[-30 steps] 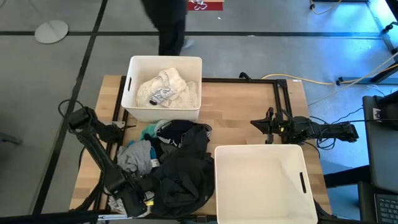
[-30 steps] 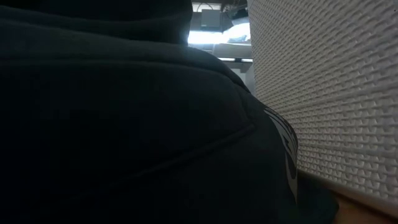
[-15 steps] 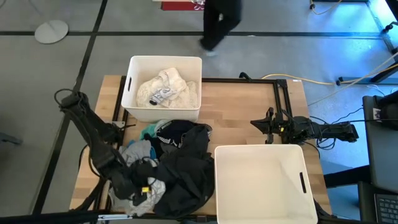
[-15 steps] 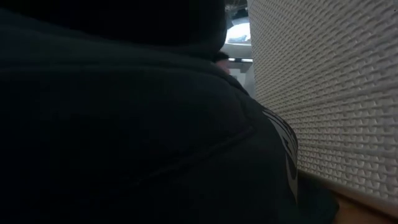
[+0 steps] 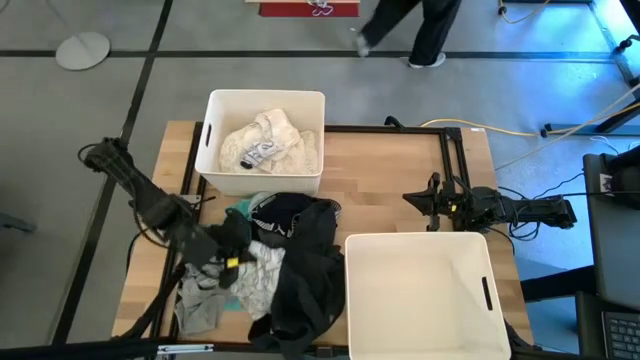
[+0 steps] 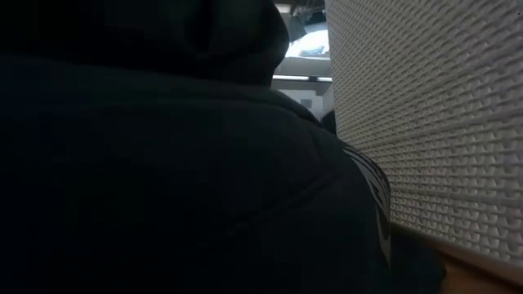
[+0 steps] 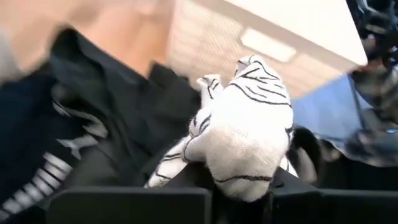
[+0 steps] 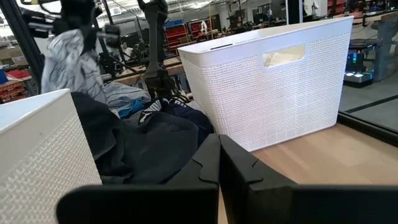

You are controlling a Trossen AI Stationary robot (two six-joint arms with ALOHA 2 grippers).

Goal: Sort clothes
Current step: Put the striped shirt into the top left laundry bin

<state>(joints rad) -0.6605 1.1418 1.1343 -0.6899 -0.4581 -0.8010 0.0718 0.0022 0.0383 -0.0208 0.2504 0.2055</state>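
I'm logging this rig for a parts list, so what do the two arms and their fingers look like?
Both arms are dark, near-black jointed links. The left arm has looped black cable at its base end and a small yellow mark near the left gripper. The right gripper has flat, angular black fingers.

Soft matt cloth garments [image 5: 290,270] heaped on a smooth pale wood table [image 5: 385,175]; beside them, mesh-textured white plastic bins [image 8: 280,87].

Clothes pile [image 5: 285,265] sits between far bin [image 5: 264,142] and near-right bin [image 5: 420,292]; some garments [image 5: 268,140] in far bin.
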